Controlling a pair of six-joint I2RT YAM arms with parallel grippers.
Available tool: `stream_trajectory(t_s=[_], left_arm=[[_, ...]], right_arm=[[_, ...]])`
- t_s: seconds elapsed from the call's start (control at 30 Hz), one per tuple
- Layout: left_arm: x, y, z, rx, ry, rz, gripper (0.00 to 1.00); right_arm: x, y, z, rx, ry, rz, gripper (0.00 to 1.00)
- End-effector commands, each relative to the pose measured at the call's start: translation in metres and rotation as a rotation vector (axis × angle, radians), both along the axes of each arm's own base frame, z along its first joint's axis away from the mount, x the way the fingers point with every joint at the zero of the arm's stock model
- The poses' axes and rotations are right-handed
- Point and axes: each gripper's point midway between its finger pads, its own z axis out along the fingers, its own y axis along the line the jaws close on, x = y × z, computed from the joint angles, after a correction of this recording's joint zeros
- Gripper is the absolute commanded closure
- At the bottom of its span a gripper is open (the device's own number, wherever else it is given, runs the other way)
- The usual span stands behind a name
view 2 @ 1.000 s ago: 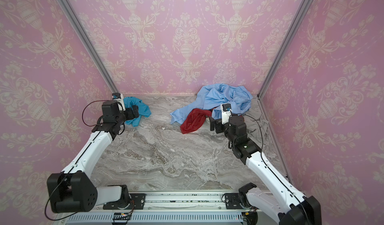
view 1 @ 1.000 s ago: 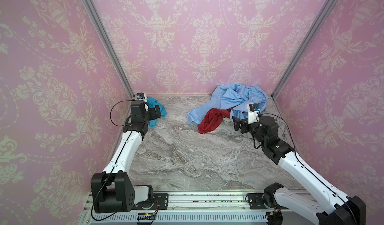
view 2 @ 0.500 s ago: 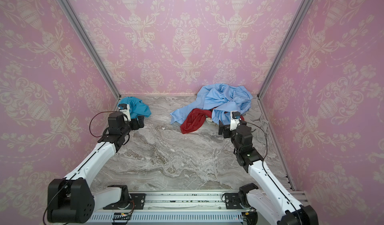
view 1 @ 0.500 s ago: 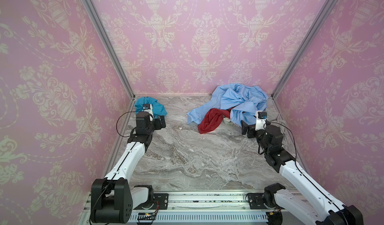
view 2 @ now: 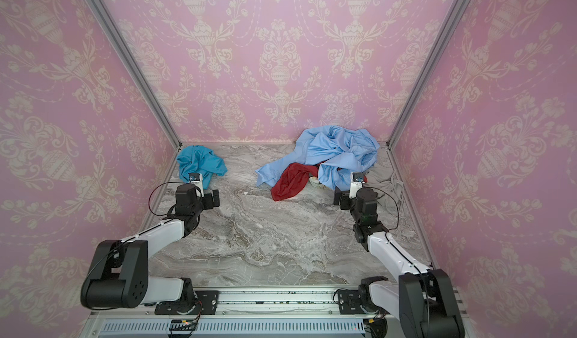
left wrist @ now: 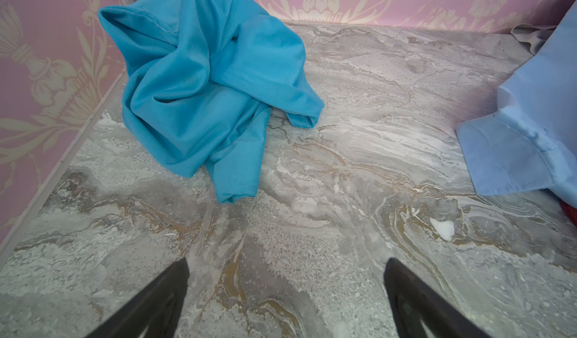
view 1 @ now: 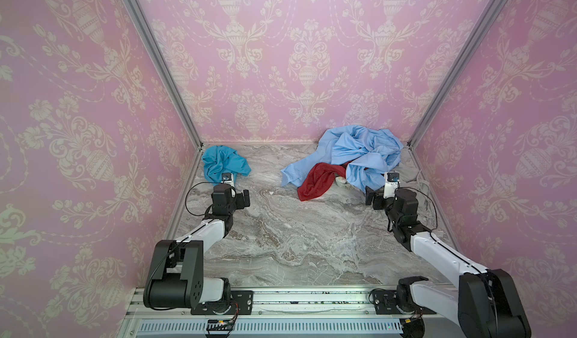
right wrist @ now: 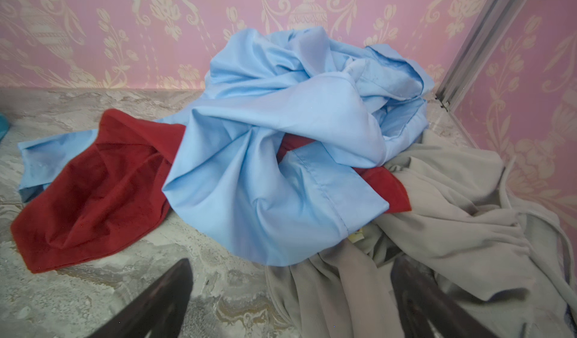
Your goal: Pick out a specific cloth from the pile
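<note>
**A:** Our left gripper [left wrist: 285, 266] hangs low over the bare marble table [view 1: 296, 233], jaws spread wide with nothing between them. Why park it there?

**B:** We judge the sorting is done. The cloth [left wrist: 203, 86] lies crumpled just beyond us in the far left corner, against the wall and well apart from the pile [view 1: 352, 161]. Empty jaws suit a cloth already set down.

**A:** And our right gripper [right wrist: 292, 260]?

**B:** Just as wide and just as empty, at the near edge of the pile. The grey cloth [right wrist: 452, 211] spills right up to it. Behind that, the pale blue garment [right wrist: 281, 164] is heaped over the dark red cloth [right wrist: 93, 196]. We'd guess it is keeping clear so that nothing snags.

**A:** What has changed over the last second?

**B:** Both arms have drawn back toward us. Our left gripper was right at the cloth then, hiding part of it. Now we see the whole cloth, lying in about the same spot. The right gripper was up against the garment's near edge, and the pile itself looks unchanged.
</note>
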Motion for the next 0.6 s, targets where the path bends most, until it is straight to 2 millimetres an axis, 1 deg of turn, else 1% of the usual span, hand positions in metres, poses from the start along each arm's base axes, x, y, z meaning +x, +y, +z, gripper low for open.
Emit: stream_trajectory(t_s=[0.0,0.13,0.2,0.3,0.33,0.37,0.4,0.43,0.53,0.57], left_arm=[[0.006,0.009,0.0,0.053,-0.062,0.016,0.01],[0.006,0.018,-0.005,0.038,-0.109,0.05,0.01],[0.007,0.025,-0.002,0.026,-0.132,0.079,0.01],[0.003,0.037,-0.007,0.014,-0.179,0.122,0.01],[0.004,0.037,-0.007,0.009,-0.211,0.108,0.01],[0.006,0.027,-0.012,0.001,-0.193,0.056,0.01],[0.006,0.022,-0.021,0.002,-0.173,0.025,0.01],[0.008,0.022,-0.02,0.01,-0.213,0.024,0.01],[0.006,0.025,-0.022,0.008,-0.175,0.045,0.01],[0.006,0.025,-0.021,0.011,-0.194,0.042,0.01]], right_arm=[[0.01,-0.009,-0.001,0.037,-0.032,-0.015,0.0],[0.016,-0.016,-0.015,0.015,-0.027,-0.031,0.0],[0.018,-0.019,-0.019,0.009,-0.03,-0.042,0.0],[0.025,-0.016,-0.035,0.002,0.007,-0.031,0.0],[0.027,-0.017,-0.04,0.003,0.004,-0.036,0.0],[0.028,-0.019,-0.047,0.005,0.009,-0.047,0.0],[0.029,-0.017,-0.049,0.01,-0.003,-0.04,0.0],[0.027,-0.017,-0.05,0.009,-0.002,-0.037,0.0],[0.025,-0.018,-0.053,0.008,-0.022,-0.043,0.0],[0.024,-0.017,-0.055,0.008,-0.034,-0.034,0.0]])
